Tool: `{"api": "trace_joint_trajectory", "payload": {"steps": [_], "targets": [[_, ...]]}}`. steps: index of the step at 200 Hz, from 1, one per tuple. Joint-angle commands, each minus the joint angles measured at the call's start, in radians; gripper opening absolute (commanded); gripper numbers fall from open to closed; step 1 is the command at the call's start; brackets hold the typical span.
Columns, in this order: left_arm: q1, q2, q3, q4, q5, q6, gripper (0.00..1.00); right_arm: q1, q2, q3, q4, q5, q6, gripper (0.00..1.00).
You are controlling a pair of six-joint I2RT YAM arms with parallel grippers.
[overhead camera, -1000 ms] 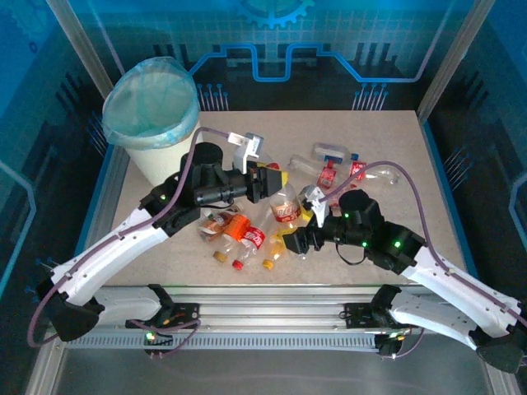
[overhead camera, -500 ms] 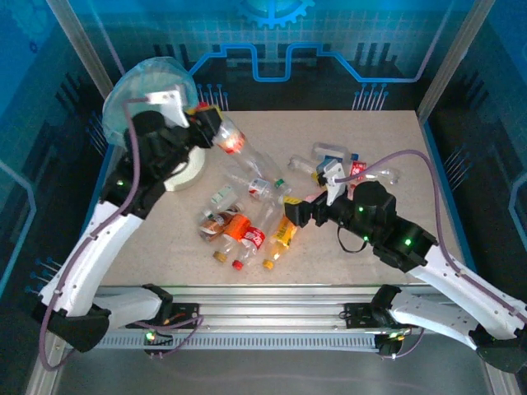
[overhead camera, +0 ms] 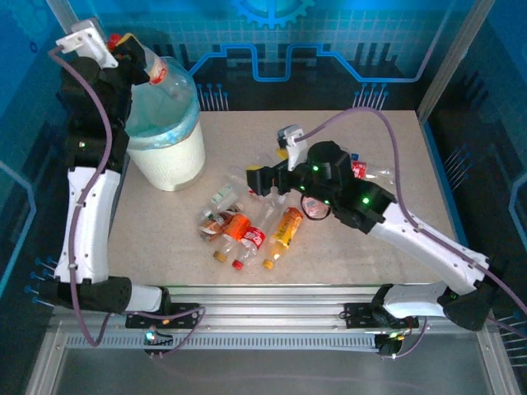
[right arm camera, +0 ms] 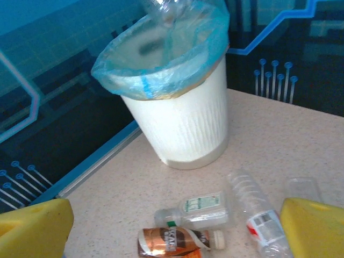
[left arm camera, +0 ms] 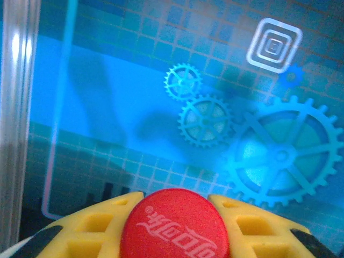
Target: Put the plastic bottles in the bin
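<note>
The left end effector (overhead camera: 125, 48) pinches a bottle (overhead camera: 160, 72) at its neck, just under the red cap (left arm camera: 174, 223). It holds the bottle tilted, base down, over the far-left bin (overhead camera: 169, 160), so a release should drop it inside. The right end effector (overhead camera: 257, 178) hangs spread above the loose bottles (overhead camera: 247, 232) lying mid-surface (overhead camera: 156, 247), apparently lining up another pick.

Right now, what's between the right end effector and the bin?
Right wrist view: small clear bottle, brown-labelled bottle, ribbed clear bottle near the right end effector, then bare tabletop to the bin.
</note>
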Motion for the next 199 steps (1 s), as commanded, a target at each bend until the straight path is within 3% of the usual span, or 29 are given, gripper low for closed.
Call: {"api": "trace_joint_trajectory", "payload": {"steps": [1,31,57,106,152,165,185,199], "targets": [[0.044,0.049,0.034,0.085,-0.066,0.009,0.0,0.039,0.044,0.062,-0.054,-0.03,0.038,1.0],[0.126,0.152,0.066,0.077,-0.063,-0.02,0.0,0.075,0.097,0.11,-0.115,-0.037,0.027,1.0],[0.136,0.208,0.049,0.057,-0.03,-0.033,0.0,0.086,0.119,0.123,-0.149,-0.031,0.022,1.0],[0.136,0.198,-0.118,0.102,0.174,0.013,0.0,0.087,0.146,0.097,-0.225,-0.036,0.034,1.0],[0.136,0.142,-0.308,0.113,0.195,0.079,0.07,0.088,0.154,0.033,-0.254,-0.057,0.07,1.0],[0.136,0.139,-0.34,0.109,0.196,0.096,0.16,0.088,0.156,0.017,-0.257,-0.054,0.079,1.0],[0.142,0.142,-0.35,0.083,0.19,0.101,0.41,0.088,0.158,0.007,-0.267,-0.042,0.092,1.0],[0.149,0.139,-0.342,0.077,0.183,0.09,0.45,0.088,0.156,0.01,-0.273,-0.042,0.09,1.0]]}}
